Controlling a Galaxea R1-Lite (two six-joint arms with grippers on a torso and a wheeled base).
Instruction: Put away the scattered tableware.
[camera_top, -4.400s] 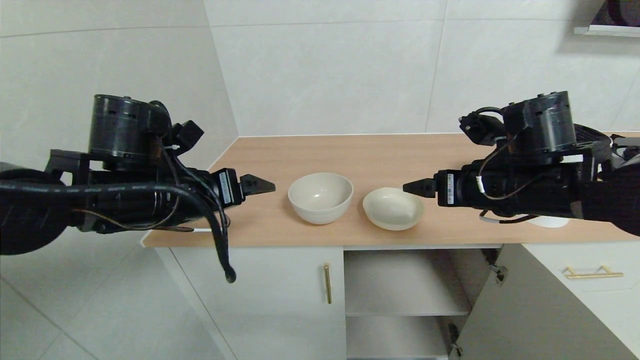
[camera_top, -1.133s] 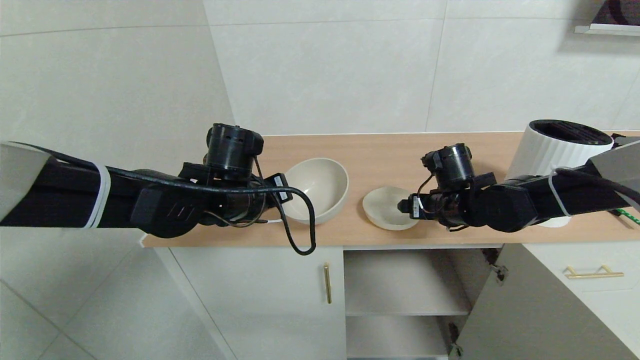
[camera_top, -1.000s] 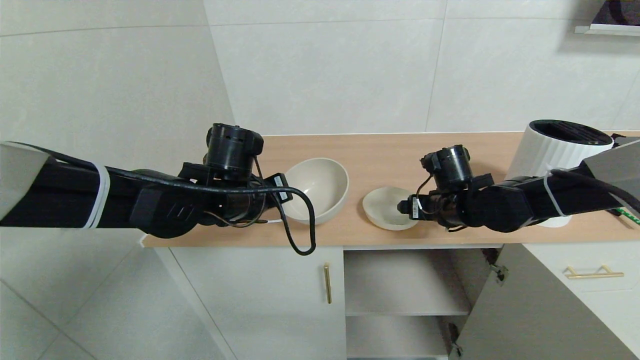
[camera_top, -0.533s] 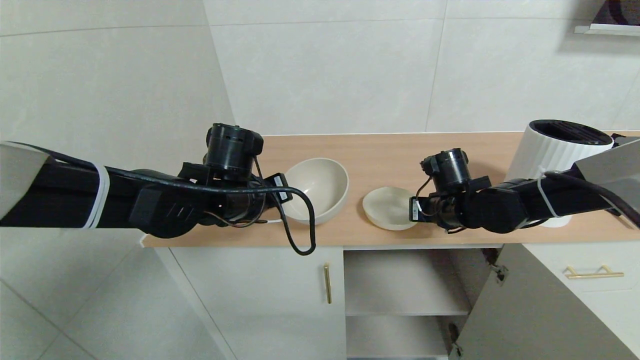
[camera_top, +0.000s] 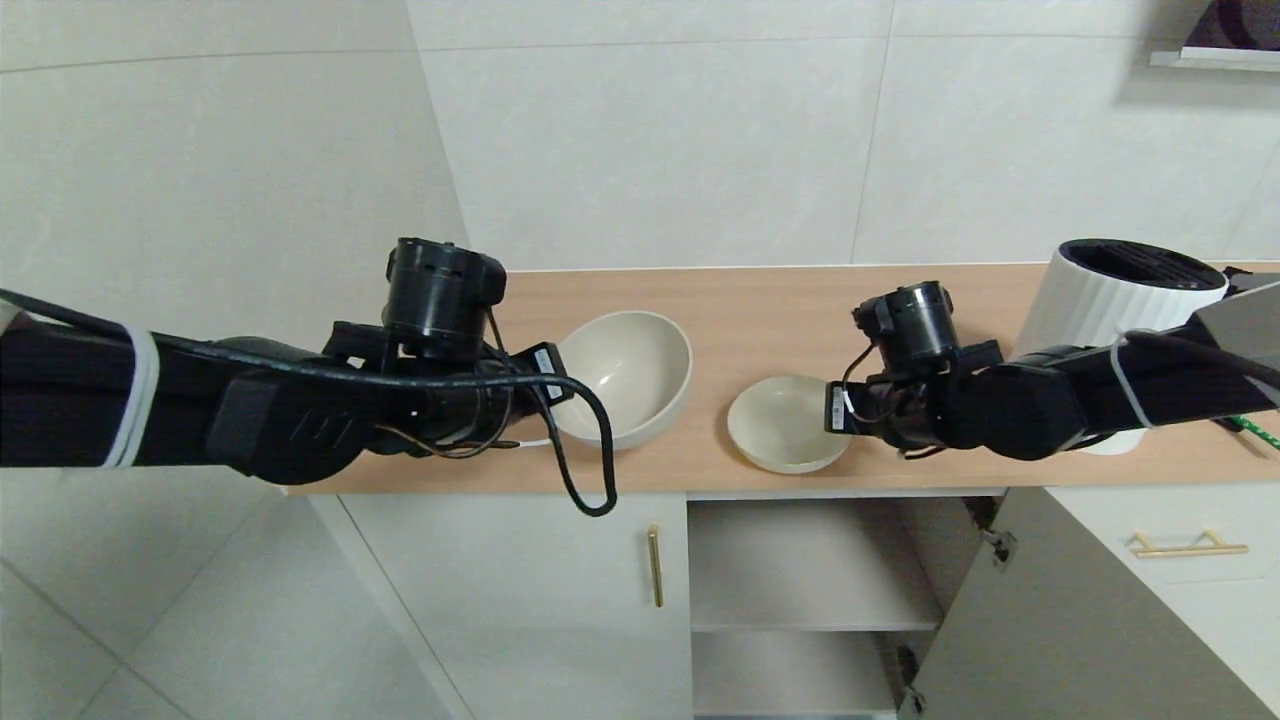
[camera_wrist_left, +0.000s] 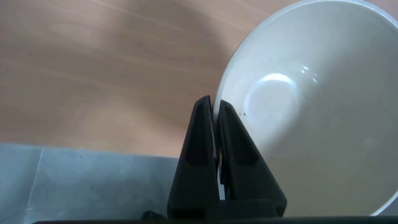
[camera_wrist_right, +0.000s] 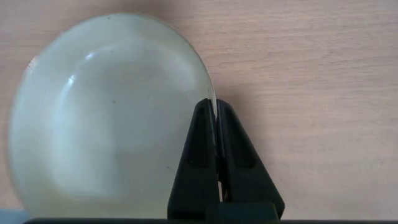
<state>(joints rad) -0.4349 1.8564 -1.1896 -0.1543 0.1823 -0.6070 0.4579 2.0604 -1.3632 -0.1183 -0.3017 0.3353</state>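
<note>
left gripper (camera_wrist_left: 215, 106) clamps the deep bowl (camera_wrist_left: 311, 118), right gripper (camera_wrist_right: 216, 104) clamps the shallow bowl (camera_wrist_right: 112, 118) — open cupboard (camera_top: 800, 565) sits right under that one.

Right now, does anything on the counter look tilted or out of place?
Yes: the deep bowl is tilted rather than flat, its rim pinched by the left gripper. The shallow bowl, pinched by the right gripper, looks about level. Below, the cabinet door hangs open.
</note>
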